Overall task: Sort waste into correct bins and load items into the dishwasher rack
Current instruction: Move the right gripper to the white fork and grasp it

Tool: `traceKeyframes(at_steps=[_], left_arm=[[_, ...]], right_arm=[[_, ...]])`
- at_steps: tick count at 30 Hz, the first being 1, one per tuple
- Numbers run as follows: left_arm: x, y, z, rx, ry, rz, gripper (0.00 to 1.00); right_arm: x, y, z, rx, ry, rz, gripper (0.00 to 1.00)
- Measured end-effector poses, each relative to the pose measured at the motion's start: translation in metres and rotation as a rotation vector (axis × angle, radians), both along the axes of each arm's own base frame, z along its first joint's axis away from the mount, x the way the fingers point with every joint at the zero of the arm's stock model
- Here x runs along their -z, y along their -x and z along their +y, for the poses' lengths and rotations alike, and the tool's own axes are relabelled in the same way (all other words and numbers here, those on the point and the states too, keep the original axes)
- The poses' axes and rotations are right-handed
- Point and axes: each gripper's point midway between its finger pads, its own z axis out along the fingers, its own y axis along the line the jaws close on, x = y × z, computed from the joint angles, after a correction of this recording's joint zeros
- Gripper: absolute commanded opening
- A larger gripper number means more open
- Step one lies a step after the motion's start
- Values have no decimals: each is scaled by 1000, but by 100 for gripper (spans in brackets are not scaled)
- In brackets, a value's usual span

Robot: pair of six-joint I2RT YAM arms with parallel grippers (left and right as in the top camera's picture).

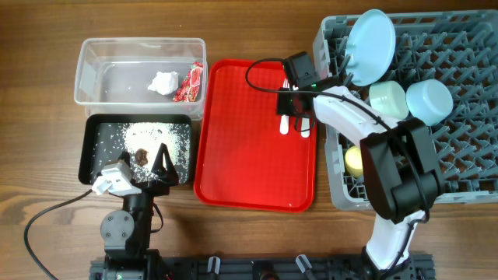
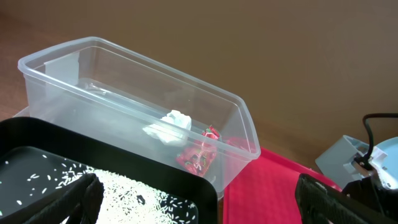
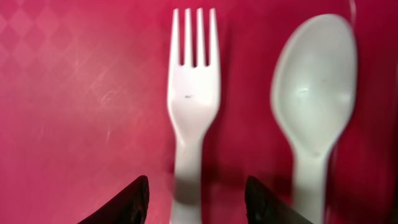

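Note:
A white plastic fork (image 3: 189,106) and spoon (image 3: 314,93) lie side by side on the red serving tray (image 1: 249,155). My right gripper (image 3: 198,199) is open just above them, with the fork's handle between its fingers. In the overhead view it (image 1: 294,105) covers most of the white cutlery (image 1: 305,129). My left gripper (image 2: 199,205) is open over the black tray (image 1: 97,132), which holds rice crumbs and brown scraps (image 1: 142,155). The clear tub (image 1: 93,54) holds the tissue (image 1: 163,82) and red packet (image 1: 189,82). The rack (image 1: 467,155) holds the plate (image 1: 369,47), mint bowl (image 1: 387,99), blue bowl (image 1: 429,101) and yellow cup (image 1: 354,161).
The red tray lies between the two bins on the left and the rack on the right. The right arm reaches across the rack's left edge. A black cable loops over the red tray's far edge (image 1: 261,70).

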Motion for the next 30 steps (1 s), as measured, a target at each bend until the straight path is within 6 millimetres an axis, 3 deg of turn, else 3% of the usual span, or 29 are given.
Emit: traceKeyframes(at_steps=[5,9,12,18,19,23,25,30], left_arm=[[0,0,0,0,0,0,100],[0,0,0,0,0,0,100],[0,0,0,0,0,0,100],[0,0,0,0,0,0,100],[0,0,0,0,0,0,100],[0,0,0,0,0,0,100],[0,0,0,0,0,0,100],[0,0,0,0,0,0,100]], right_arm=[[7,-1,0,-13,22,6,24],[8,-2,-2,-10,39,5,25],[7,-2,-3,-7,42,3,13],[-12,-3,-3,-8,30,-25,10],[-14,-3,-3,-8,30,-27,4],[-12,2,-4,-9,38,-8,6],[-12,2,-4,-12,39,-9,30],[-13,1,-4,-27,41,-15,34]])
